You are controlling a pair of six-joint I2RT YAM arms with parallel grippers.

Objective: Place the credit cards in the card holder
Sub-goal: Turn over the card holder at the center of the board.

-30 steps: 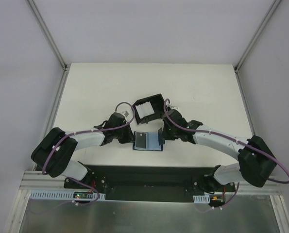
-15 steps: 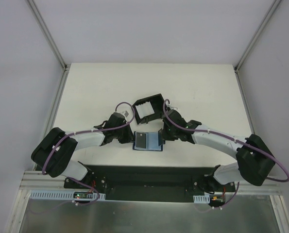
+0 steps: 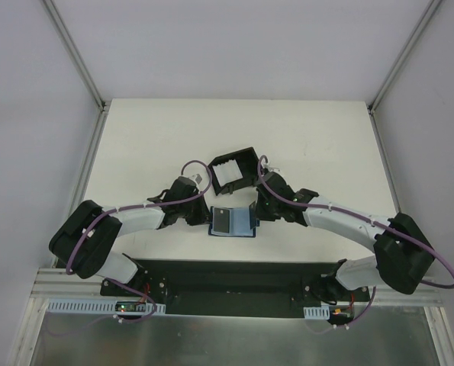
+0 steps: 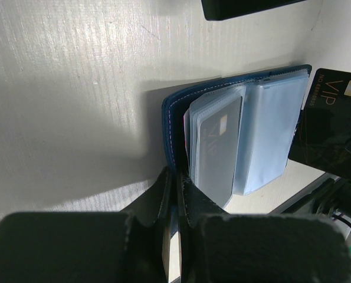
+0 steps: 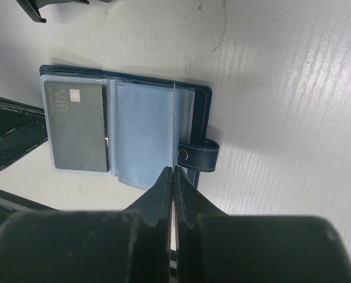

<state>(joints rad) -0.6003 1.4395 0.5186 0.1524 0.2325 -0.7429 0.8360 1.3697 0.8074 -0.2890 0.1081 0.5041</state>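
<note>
The navy card holder (image 3: 243, 223) lies open on the table between both arms, its pale blue sleeves up. A grey card (image 5: 78, 127) sits in its left sleeve. My left gripper (image 4: 176, 177) is shut on the holder's left cover edge (image 4: 169, 127). Shut on a dark credit card (image 4: 331, 124) marked VIP, my right gripper (image 5: 173, 171) holds it upright over the holder's right half. In the right wrist view that card is only a thin edge (image 5: 174, 118) beside the snap tab (image 5: 197, 154). From above, the left gripper (image 3: 210, 218) and right gripper (image 3: 255, 216) flank the holder.
A black square tray (image 3: 246, 158) with raised walls stands just behind the holder, with whitish cards (image 3: 228, 175) inside it. Both forearms angle inward from the near edge. White table stretches beyond the tray to the far edge.
</note>
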